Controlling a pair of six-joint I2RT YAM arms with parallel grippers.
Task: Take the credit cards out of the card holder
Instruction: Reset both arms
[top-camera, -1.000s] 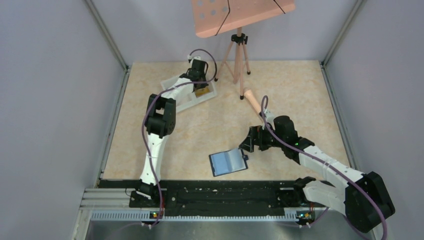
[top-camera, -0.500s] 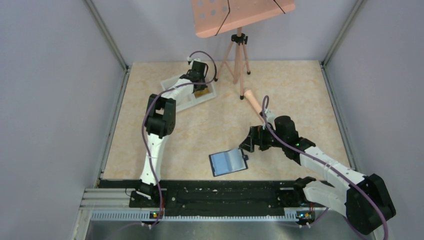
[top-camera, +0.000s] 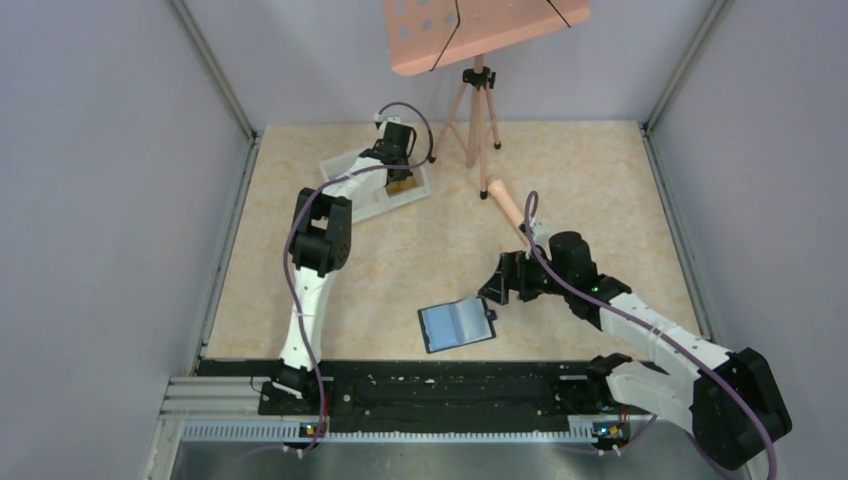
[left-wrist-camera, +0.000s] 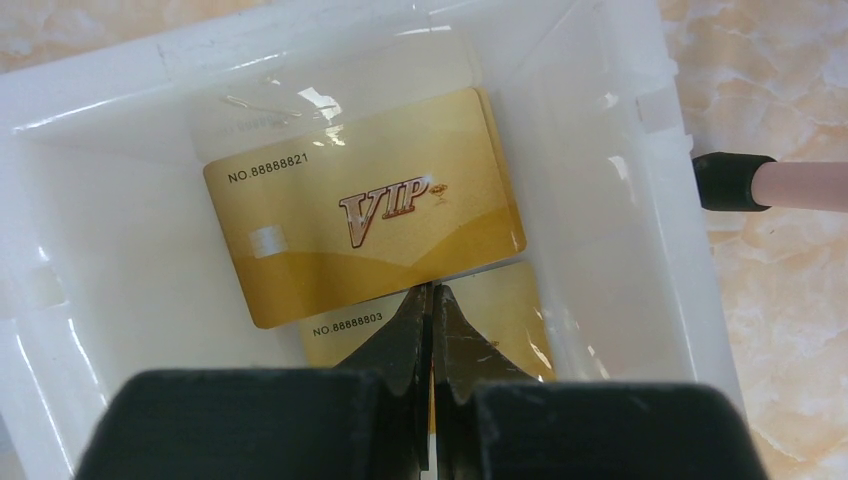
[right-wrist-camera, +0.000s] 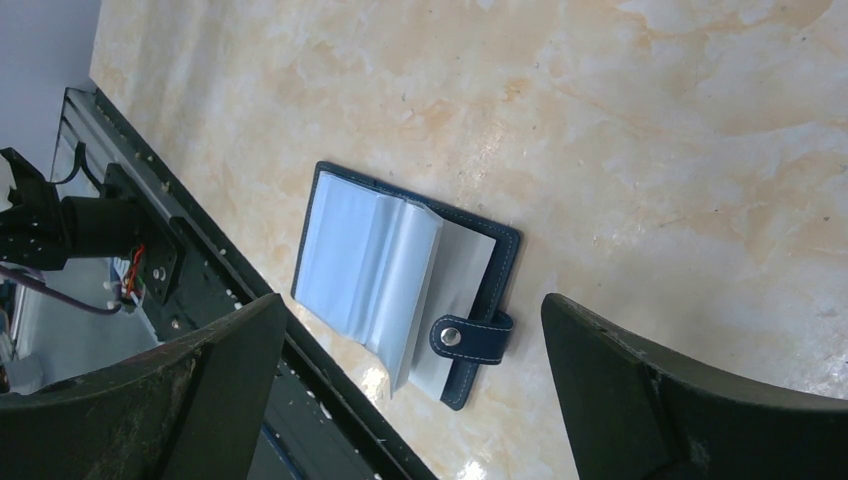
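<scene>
Two yellow-gold credit cards (left-wrist-camera: 365, 215) lie overlapping in the white tray (left-wrist-camera: 100, 250), the top one marked VIP. My left gripper (left-wrist-camera: 432, 288) is shut, its tips meeting at the near edge of the top card, with the lower card (left-wrist-camera: 505, 310) behind them. From above, it (top-camera: 398, 172) hangs over the tray (top-camera: 360, 205) at the far left. The blue card holder (top-camera: 457, 323) lies open near the front edge, its pale slots (right-wrist-camera: 365, 260) up and its snap tab (right-wrist-camera: 470, 337) to one side. My right gripper (right-wrist-camera: 413, 300) hovers above it, wide open and empty.
A tripod (top-camera: 478, 110) carrying a pink board (top-camera: 480, 30) stands at the back, one rubber foot (left-wrist-camera: 735, 182) just beside the tray. A pink-handled tool (top-camera: 507, 205) lies behind my right arm. The black base rail (top-camera: 430, 385) runs just in front of the card holder.
My left wrist has hardly moved over the tray. The right arm and the card holder have not moved.
</scene>
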